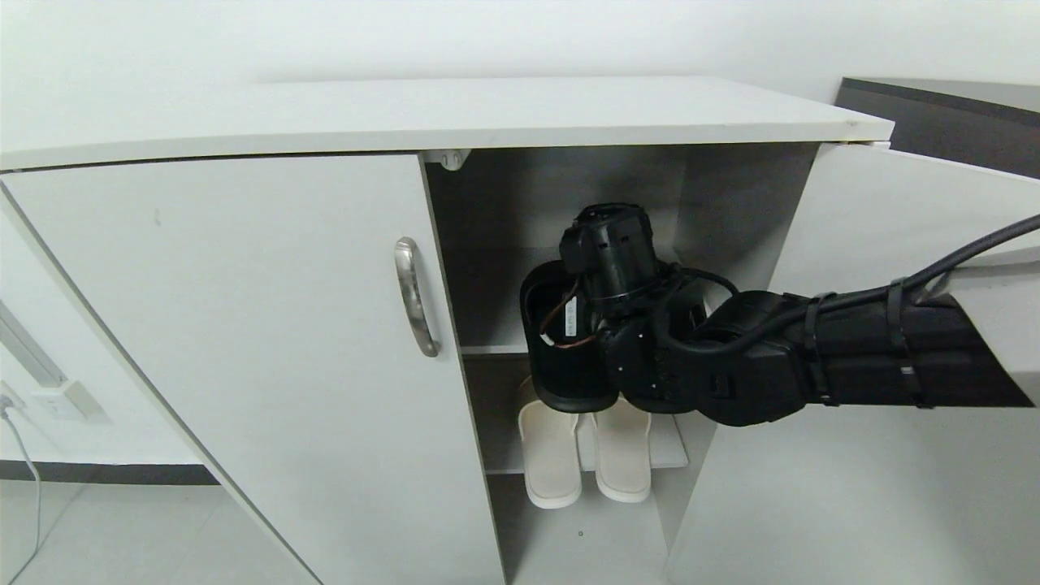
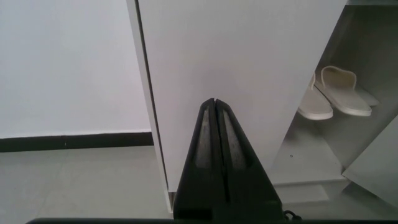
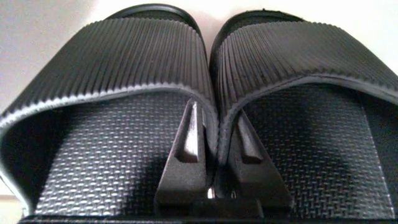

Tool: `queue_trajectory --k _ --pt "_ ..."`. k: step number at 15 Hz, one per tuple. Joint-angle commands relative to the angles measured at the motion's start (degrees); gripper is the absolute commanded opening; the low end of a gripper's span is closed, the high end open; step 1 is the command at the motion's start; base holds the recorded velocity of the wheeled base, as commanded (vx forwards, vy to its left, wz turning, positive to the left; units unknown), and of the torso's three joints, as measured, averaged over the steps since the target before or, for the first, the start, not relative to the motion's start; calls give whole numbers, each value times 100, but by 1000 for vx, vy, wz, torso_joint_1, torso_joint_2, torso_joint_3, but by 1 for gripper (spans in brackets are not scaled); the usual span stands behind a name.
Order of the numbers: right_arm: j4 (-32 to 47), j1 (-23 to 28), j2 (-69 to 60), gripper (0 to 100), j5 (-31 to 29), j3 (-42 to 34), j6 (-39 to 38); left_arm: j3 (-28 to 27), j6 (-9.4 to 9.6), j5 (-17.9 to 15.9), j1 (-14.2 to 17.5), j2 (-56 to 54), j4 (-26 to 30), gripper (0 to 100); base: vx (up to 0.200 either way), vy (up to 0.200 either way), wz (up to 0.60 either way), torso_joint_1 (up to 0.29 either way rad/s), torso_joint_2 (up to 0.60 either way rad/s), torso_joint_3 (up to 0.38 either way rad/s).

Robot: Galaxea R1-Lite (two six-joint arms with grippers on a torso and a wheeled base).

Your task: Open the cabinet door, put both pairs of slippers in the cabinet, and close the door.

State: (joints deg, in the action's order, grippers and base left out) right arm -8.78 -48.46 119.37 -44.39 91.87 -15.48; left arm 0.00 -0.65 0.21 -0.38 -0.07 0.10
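Black ribbed rubber straps arch over the pair of black slippers (image 3: 155, 62), whose footbeds carry a fine diamond grain. The right gripper (image 3: 216, 115) has one finger inside each shoe, drawn in narrow and pinching the two adjoining inner walls together, so it carries the pair side by side. In the head view the black slippers (image 1: 561, 349) hang at the mouth of the cabinet (image 1: 487, 114), level with the front edge of the upper shelf (image 1: 491, 351), with the right arm (image 1: 812, 357) coming in across the open right door (image 1: 853, 487). That door stands swung wide, leaving the right half of the matte white cabinet open. The left door (image 1: 244, 325) is shut flat, and its curved brushed-metal handle (image 1: 414, 296) sits close to its inner edge, just beside the black pair. Below, the white slippers (image 1: 585, 455) lie side by side on the lower shelf (image 1: 670, 455), smooth and rounded, their near ends overhanging its front edge; open space shows beneath them. The left gripper (image 2: 214, 102) hangs low in front of the shut door panel, its dark tapered fingers pressed together with nothing between them, above pale floor (image 2: 74, 180), with the white slippers (image 2: 333, 93) off to one side.
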Motion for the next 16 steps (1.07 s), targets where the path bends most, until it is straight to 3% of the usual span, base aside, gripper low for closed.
queue_trajectory --k 1,7,16 --pt "52 47 122 0 0 217 19 0 -6 6 -6 7 -1 0 0 0 0 0 0 0" --pt "342 232 341 0 70 789 28 0 -6 6 3 7 -1 0 0 0 0 0 0 0" --pt "342 240 429 0 70 833 28 0 -6 6 3 7 -1 0 0 0 0 0 0 0"
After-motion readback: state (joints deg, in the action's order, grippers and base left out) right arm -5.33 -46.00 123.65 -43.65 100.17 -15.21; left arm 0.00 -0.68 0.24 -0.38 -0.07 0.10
